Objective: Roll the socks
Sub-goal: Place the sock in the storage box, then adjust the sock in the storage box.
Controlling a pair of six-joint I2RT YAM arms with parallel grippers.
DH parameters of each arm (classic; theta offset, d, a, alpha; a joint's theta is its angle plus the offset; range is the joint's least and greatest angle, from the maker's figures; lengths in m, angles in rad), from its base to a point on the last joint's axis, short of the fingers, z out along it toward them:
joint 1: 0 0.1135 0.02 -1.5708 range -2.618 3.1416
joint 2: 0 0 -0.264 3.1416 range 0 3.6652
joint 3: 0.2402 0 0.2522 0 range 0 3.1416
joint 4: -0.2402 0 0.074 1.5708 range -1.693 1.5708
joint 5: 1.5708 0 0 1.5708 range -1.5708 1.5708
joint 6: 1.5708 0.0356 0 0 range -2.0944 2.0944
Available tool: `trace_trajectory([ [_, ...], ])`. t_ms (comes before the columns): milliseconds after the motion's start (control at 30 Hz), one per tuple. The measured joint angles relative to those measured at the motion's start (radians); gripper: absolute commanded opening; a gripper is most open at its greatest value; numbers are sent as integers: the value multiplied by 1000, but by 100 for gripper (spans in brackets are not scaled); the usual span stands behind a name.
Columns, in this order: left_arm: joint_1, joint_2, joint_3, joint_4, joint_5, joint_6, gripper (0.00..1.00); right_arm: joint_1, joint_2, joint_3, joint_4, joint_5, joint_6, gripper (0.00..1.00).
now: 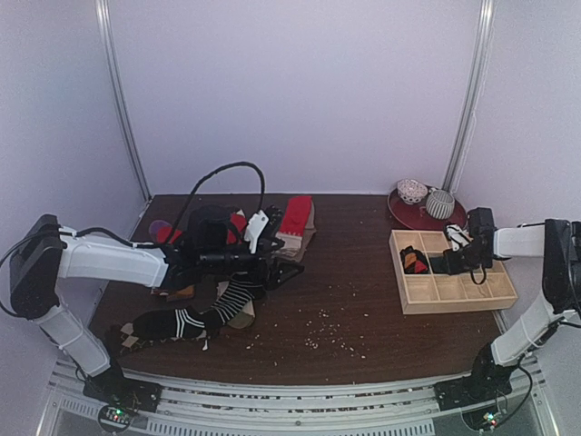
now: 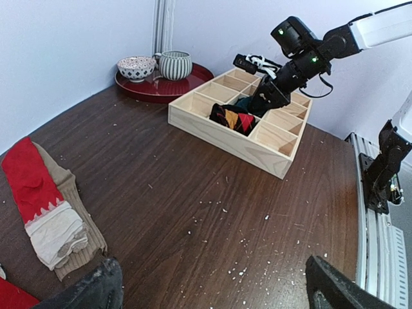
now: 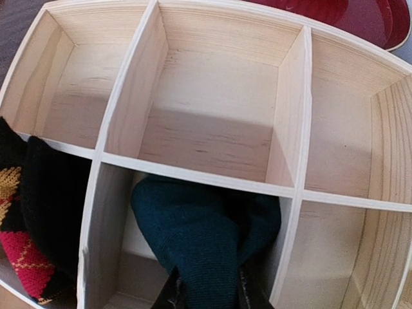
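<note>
Here, the right gripper point(image 3: 209, 297) is clenched on a teal sock point(image 3: 206, 232) bundle inside a compartment of the wooden box point(image 3: 193, 175), next to one holding an argyle sock point(image 3: 26, 219); the left gripper point(image 2: 212, 299) gapes empty, well away from the box. On release, the soft bundle may spring open or snag the fingers point(image 3: 171, 296).
</note>
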Motion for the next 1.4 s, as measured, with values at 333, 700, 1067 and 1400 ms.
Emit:
trace_trajectory([
  [333, 0, 11, 4, -18, 0, 0, 98, 4, 13, 29, -37, 30, 50, 36],
  [700, 0, 14, 6, -66, -12, 1, 98, -4, -71, 63, -104, 57, 81, 48],
  [1067, 2, 14, 9, -77, -29, 8, 98, -11, -154, 178, -120, 18, 111, 15],
  [1400, 2, 21, 26, -88, -30, 9, 98, -11, -8, 177, -233, -41, 145, 6],
])
